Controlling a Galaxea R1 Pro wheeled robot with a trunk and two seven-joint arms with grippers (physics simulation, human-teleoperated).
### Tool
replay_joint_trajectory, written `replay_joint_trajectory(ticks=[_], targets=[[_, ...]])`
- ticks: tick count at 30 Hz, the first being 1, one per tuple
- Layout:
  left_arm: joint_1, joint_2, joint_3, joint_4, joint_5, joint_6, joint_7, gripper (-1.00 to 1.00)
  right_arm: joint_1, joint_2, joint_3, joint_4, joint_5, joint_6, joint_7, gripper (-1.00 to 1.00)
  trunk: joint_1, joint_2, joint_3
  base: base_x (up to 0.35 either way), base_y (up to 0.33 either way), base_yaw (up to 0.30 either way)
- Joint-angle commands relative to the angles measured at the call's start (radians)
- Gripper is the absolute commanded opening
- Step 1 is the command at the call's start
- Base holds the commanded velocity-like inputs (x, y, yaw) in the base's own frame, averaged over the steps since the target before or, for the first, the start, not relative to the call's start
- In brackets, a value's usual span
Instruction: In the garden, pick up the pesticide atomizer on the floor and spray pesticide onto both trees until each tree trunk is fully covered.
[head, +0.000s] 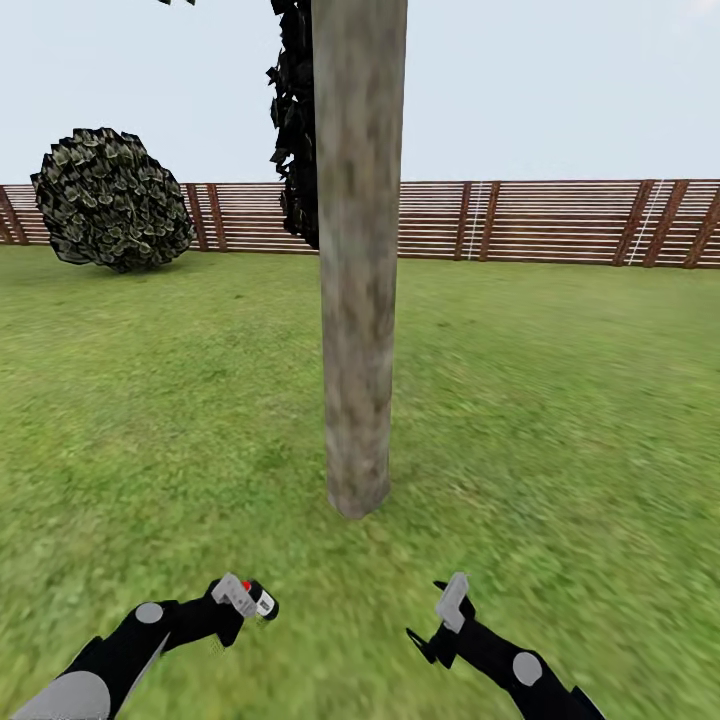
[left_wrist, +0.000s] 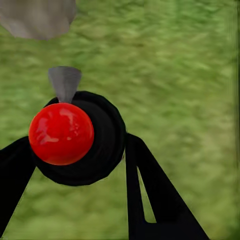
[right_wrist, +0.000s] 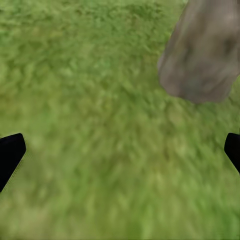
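1 step of the task looks done: the atomizer (head: 258, 600) is off the floor, clamped in the left pincer (head: 240, 598), its red top and white label poking out past the fingers. In the left wrist view the red top (left_wrist: 61, 133) sits between the 2 black fingers (left_wrist: 150, 190), nozzle aimed out over the grass (left_wrist: 175, 75), with the trunk base ahead and off to one side. The right pincer (head: 448, 610) holds nothing, its fingers spread wide in the right wrist view. 1 trunk (head: 358, 260) stands on the lawn ahead of both pincers, roughly between them. No whitish specks show on the bark or in the air, so spraying seems not yet begun. Judging by this, coating this trunk and a 2nd tree's remains.
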Motion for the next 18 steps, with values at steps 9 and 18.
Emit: replay_joint_trajectory(ticks=[9, 18], targets=[[-0.048, -0.032, 0.001, -0.052, -0.05, 0.041, -0.053, -1.0, -0.015, 0.026, 0.048, -0.051, 0.009, 0.04, 0.048, 1.0, 0.0, 0.0, -0.001, 0.0, 0.0, 0.0], [-0.078, -0.1, 0.002, -0.209, -0.384, 0.132, -0.34, -1.0, -0.05, 0.056, 0.05, -0.271, 0.009, 0.189, 0.432, 1.0, 0.0, 0.0, -0.001, 0.0, 0.0, 0.0]])
